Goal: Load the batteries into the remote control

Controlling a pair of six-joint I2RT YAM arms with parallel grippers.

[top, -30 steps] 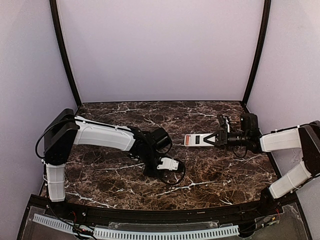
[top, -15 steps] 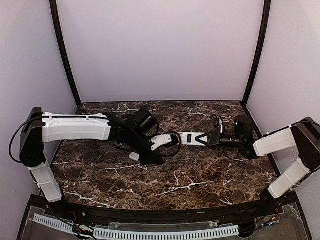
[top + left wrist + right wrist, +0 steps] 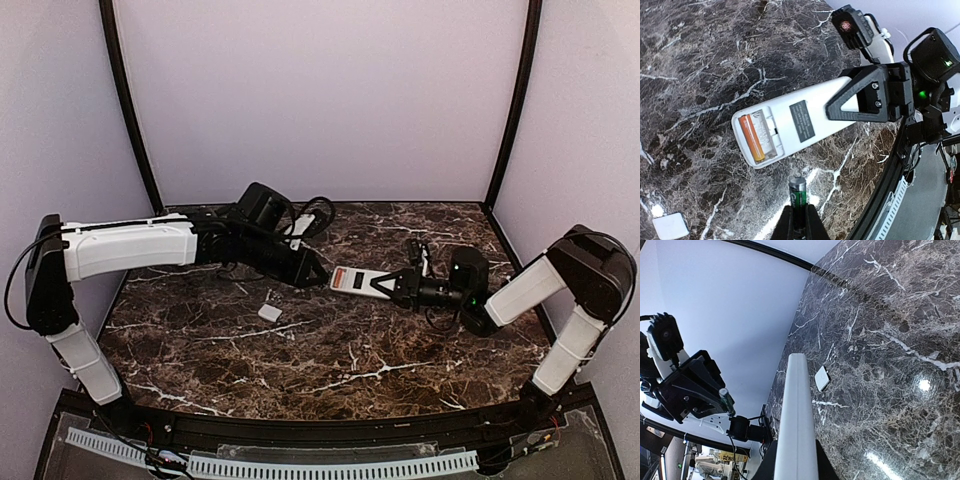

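Note:
My right gripper (image 3: 400, 287) is shut on the remote control (image 3: 355, 280) and holds it above the table, pointing left. In the left wrist view the remote control (image 3: 805, 120) shows its white back with the battery bay open; an orange battery (image 3: 751, 137) lies in one slot and the slot beside it is bare. My left gripper (image 3: 799, 215) is shut on a green battery (image 3: 798, 192), whose tip stands just short of the remote's open end. The right wrist view sees the remote (image 3: 796, 410) edge-on between its fingers, with the green battery (image 3: 726, 400) at the left.
A small white cover (image 3: 270, 312) lies loose on the dark marble table (image 3: 330, 370), in front of the left gripper; the same cover (image 3: 822, 378) shows beside the remote. Lilac walls and black corner posts close in the back and sides.
The left arm has swung from the near middle up toward the back, carrying the green battery to the remote's end. The right arm has carried the remote leftward to meet it.

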